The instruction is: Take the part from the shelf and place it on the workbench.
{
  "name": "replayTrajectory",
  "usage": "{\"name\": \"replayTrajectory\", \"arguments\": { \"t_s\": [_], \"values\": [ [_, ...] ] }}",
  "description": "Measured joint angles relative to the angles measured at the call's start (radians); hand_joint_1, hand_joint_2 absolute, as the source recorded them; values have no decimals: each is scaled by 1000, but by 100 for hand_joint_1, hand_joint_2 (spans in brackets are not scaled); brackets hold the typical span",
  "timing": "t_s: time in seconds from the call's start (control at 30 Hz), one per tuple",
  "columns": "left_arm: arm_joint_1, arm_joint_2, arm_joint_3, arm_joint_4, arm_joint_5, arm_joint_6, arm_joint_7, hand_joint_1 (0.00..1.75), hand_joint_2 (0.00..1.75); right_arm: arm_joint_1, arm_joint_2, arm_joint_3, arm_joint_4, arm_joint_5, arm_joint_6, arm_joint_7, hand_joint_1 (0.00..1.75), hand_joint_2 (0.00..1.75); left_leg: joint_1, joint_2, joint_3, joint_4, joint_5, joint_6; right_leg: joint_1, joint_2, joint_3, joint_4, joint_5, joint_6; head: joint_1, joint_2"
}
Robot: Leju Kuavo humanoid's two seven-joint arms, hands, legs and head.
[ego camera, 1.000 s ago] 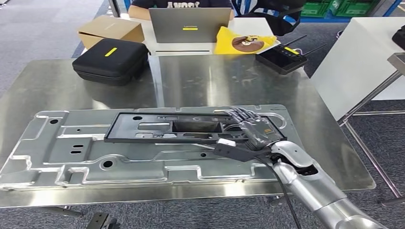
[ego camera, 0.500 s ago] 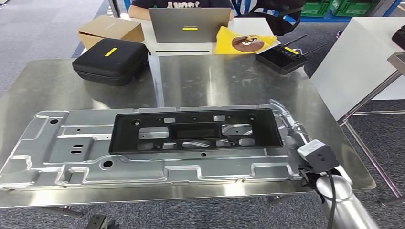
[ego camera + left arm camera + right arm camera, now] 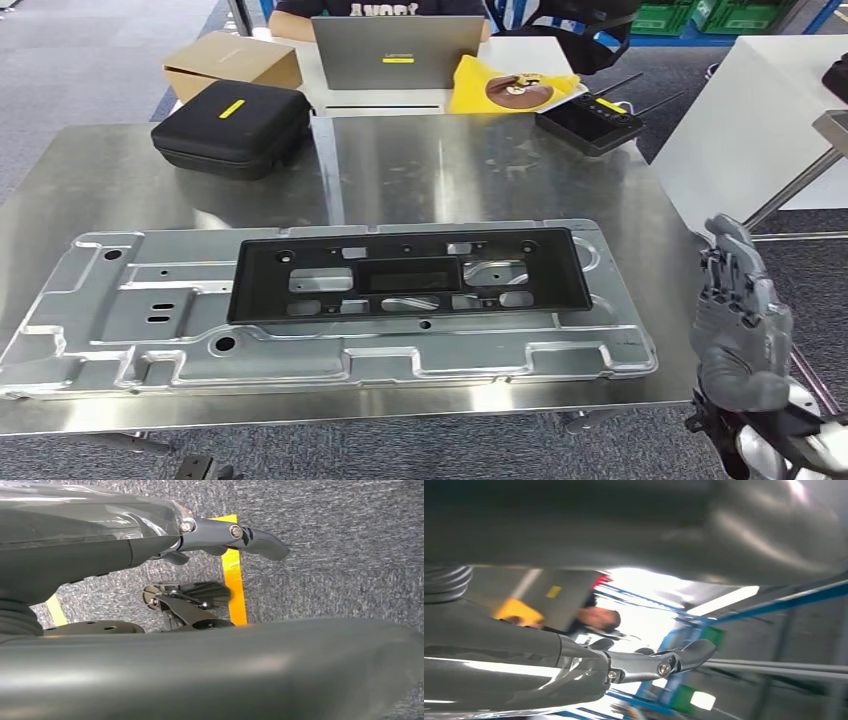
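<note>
The part point(image 3: 408, 274), a black rectangular frame with cut-outs, lay flat on the large stamped metal plate point(image 3: 120, 310) that rested on the steel desk point(image 3: 480, 170). It sat toward the plate's far side, nearer the right end of its length, and nothing was touching it.

The right hand point(image 3: 738, 320) was raised off the desk's right edge, well apart from the part, its fingers point(image 3: 725, 262) pointing upward, spread and holding nothing. In the right wrist view the right hand point(image 3: 574, 665) showed a dark finger stretched out with nothing in it, with blurred blue racking and a person beyond.

In the left wrist view the left hand point(image 3: 150, 540) was over grey carpet crossed by yellow tape point(image 3: 234, 580), one finger extended and empty; how the rest of its fingers lay could not be told.

At the desk's far left stood a black zip case point(image 3: 232, 128), with a cardboard box point(image 3: 232, 62) behind it. Past the far edge a grey laptop point(image 3: 397, 52) stood open in front of a seated person point(image 3: 380, 8), beside a yellow bag point(image 3: 510, 88) and a black controller with antennas point(image 3: 592, 120).
</note>
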Motion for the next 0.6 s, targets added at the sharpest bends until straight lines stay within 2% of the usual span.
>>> {"name": "replayTrajectory", "arguments": {
  "t_s": [0.1,0.23,0.3,0.37,0.43,0.5,0.53,0.57,0.6],
  "values": [
    [3,0,4,0,5,0,-9,0,0,47,33,0,-81,36,-8,-44,0,0,0,0,0,0,0,0,0,0,0,-1,0,0,0,0],
    [9,1,15,0,15,11,-13,0,0,111,63,8,-162,68,-50,-59,0,0,-5,0,0,3,-4,5,-7,-1,1,-4,1,3,0,0],
    [13,2,19,0,17,15,-13,0,0,139,68,18,-196,72,-81,-59,0,0,-10,0,1,2,-2,11,-10,-1,2,-6,4,9,0,0],
    [15,3,24,0,17,18,-12,0,0,162,69,26,-222,72,-119,-59,0,0,-7,2,6,-11,9,23,-12,-1,3,-3,-1,16,0,0],
    [15,4,28,0,17,22,-12,0,0,182,68,27,-235,64,-147,-59,0,0,-2,5,10,-26,19,34,-11,0,-15,46,-43,16,0,0],
    [16,4,32,0,17,24,-12,0,0,199,68,20,-239,50,-159,-59,0,0,-2,7,10,-28,22,37,-10,0,-64,164,-109,18,0,0],
    [17,4,34,0,17,24,-12,0,0,207,68,14,-239,43,-162,-59,0,0,-2,8,9,-28,22,36,-11,0,-87,220,-129,20,0,0],
    [18,4,35,0,17,24,-12,0,0,215,68,6,-239,35,-163,-59,0,0,-1,8,9,-28,23,35,-12,-1,-97,248,-129,24,0,0],
    [19,4,37,0,16,24,-13,0,0,220,69,-2,-239,26,-162,-59,0,0,1,8,9,-28,24,34,-13,-1,-89,239,-110,27,0,0]
  ]
}}
